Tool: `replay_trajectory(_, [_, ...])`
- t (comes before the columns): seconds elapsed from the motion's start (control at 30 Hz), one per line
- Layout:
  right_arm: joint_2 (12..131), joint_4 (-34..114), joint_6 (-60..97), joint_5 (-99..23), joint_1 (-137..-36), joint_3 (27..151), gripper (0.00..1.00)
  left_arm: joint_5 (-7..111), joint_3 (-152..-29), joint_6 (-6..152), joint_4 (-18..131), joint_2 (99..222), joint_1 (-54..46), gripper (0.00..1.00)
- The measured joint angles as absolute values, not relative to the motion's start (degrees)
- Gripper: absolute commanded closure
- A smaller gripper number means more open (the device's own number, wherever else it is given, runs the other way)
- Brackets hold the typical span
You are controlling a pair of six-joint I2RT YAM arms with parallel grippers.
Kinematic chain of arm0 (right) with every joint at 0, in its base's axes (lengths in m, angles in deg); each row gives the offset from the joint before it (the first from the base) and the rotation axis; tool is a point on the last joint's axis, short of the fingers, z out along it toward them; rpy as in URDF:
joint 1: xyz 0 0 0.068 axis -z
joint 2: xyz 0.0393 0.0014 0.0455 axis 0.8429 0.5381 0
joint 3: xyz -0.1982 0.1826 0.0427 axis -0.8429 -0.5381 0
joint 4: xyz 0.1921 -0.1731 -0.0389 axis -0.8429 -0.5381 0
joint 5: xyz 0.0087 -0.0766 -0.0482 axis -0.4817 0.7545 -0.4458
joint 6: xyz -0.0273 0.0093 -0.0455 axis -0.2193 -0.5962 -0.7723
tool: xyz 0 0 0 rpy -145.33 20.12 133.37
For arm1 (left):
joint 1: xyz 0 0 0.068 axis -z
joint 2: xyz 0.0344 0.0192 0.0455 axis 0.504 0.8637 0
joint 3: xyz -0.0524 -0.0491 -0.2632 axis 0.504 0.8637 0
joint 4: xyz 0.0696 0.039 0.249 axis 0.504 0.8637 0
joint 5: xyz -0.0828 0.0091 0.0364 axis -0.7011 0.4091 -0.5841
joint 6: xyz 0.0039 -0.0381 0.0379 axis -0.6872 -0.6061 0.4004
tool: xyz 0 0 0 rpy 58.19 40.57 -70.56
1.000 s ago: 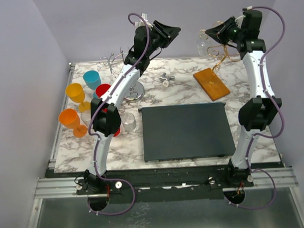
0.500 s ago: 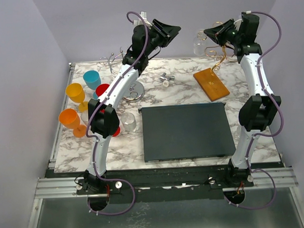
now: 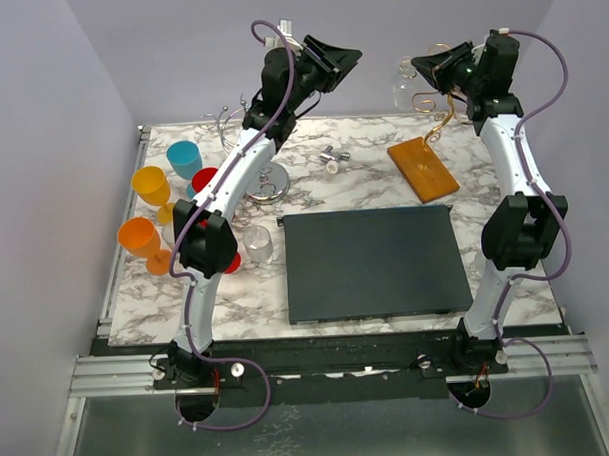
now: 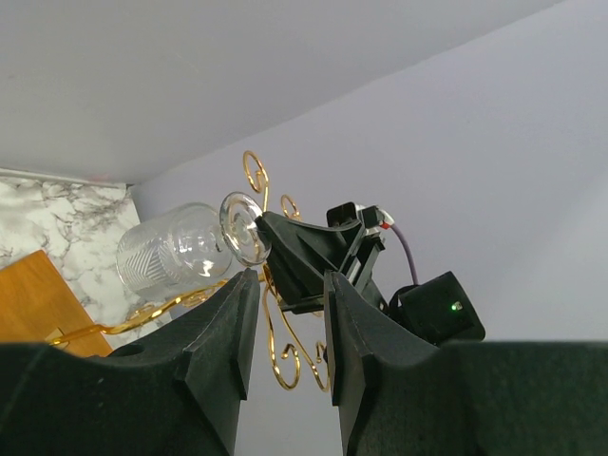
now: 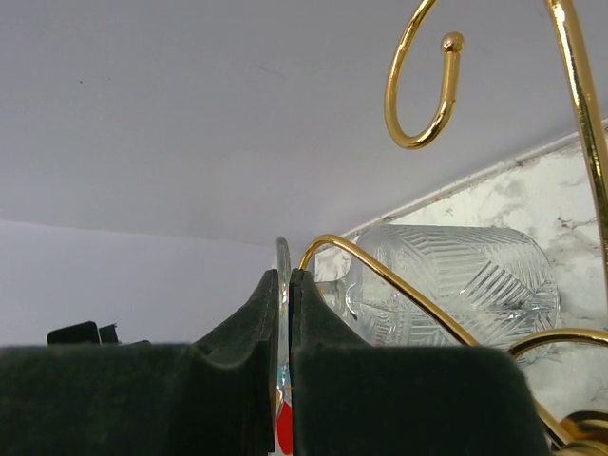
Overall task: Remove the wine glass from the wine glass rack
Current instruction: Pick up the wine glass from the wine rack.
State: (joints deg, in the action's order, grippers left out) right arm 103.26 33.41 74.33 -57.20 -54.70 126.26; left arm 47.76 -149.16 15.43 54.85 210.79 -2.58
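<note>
Where the gold wire (image 3: 439, 118) of the wine glass rack (image 3: 424, 169) curls out high above its wooden base, the wine glass (image 3: 404, 84) hangs upside down. Its bowl points down toward the table, and its foot is turned to the right gripper (image 3: 427, 70). That gripper has its fingers (image 5: 256, 323) pinched almost together on the thin edge of the glass's round foot, which shows as a sliver between the pads in the right wrist view. One branch of the rack arcs across in front of the glass's stem there, with the cut-pattern bowl just behind it, so the glass is not free of the rack. A hooked curl (image 5: 418, 95) with a ball tip hangs above the bowl.

The left gripper (image 3: 345, 56) is raised level with the rack's top, well apart from it on the left and facing it. Its fingers (image 4: 223, 351) are narrowly parted and hold nothing — the glass and the rack's curls show through the gap.

A dark mat (image 3: 371, 263) lies just beside the rack's base on its near side. A small metal piece (image 3: 334, 159) sits left of the base on the marble table (image 3: 363, 186), and a chrome wire stand (image 3: 268, 184) lies further left. The coloured cups (image 3: 151, 183) and a clear tumbler (image 3: 258, 248) are well apart from the rack — beyond the stand.
</note>
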Motion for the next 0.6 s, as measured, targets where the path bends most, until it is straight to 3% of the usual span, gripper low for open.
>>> replay_trajectory(0.6, [102.1, 38.0, 78.4, -54.2, -54.7, 122.7, 0.99, 47.7, -148.8, 15.5, 54.8, 210.1, -2.8, 0.6])
